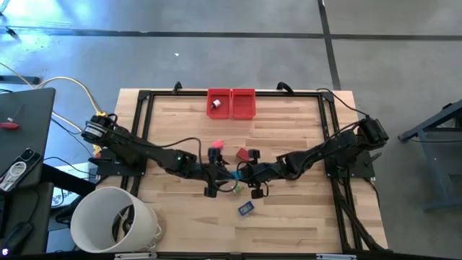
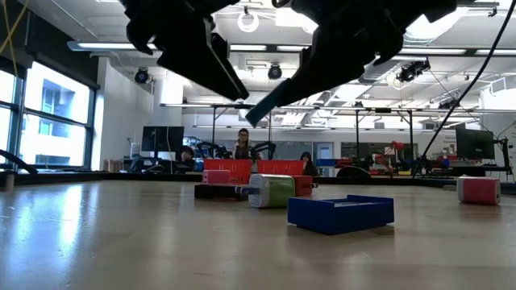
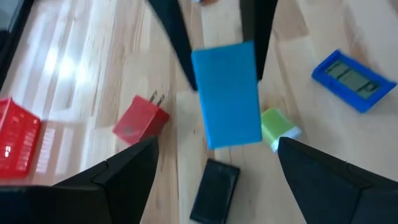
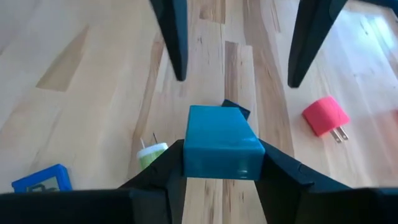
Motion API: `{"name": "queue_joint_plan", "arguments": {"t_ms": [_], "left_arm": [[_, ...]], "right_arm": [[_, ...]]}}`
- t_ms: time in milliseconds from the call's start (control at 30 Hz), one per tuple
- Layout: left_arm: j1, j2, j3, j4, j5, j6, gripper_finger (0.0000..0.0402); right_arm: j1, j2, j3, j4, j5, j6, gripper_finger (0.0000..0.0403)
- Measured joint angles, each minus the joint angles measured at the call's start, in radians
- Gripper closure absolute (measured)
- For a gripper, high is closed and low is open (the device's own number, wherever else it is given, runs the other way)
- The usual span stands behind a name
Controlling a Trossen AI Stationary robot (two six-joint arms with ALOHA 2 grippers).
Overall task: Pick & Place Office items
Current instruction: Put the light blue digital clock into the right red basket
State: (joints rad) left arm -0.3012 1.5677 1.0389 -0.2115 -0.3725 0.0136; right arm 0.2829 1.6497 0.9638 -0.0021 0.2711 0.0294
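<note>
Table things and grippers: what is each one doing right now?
teal block: held off the table by the right gripper.
right gripper: shut on teal block.
left gripper: open, holding nothing.
green piece: lying on table.
red plug: lying on its side.
blue screen gadget: flat, screen up.
black piece: lying on table.

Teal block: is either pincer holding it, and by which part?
The right pincer holds the teal block by its two opposite side faces, near one end. The left pincer stands open around it, holding nothing.
</note>
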Motion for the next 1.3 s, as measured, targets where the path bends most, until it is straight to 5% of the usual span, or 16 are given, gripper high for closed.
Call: {"name": "queue_joint_plan", "arguments": {"t_ms": [767,1000,1300], "left_arm": [[0.012,0.0,0.0,-0.166,0.005,-0.04,0.008],[0.012,0.0,0.0,-0.194,0.008,-0.064,0.008],[0.011,0.0,0.0,-0.223,0.014,-0.088,0.008]], "right_arm": [[-0.022,-0.003,0.0,-0.123,0.413,-0.033,0.0261],[-0.119,-0.031,-0.001,-0.119,0.396,-0.026,0.0255],[-0.297,-0.052,0.0,-0.104,0.252,-0.062,0.0252]]}}
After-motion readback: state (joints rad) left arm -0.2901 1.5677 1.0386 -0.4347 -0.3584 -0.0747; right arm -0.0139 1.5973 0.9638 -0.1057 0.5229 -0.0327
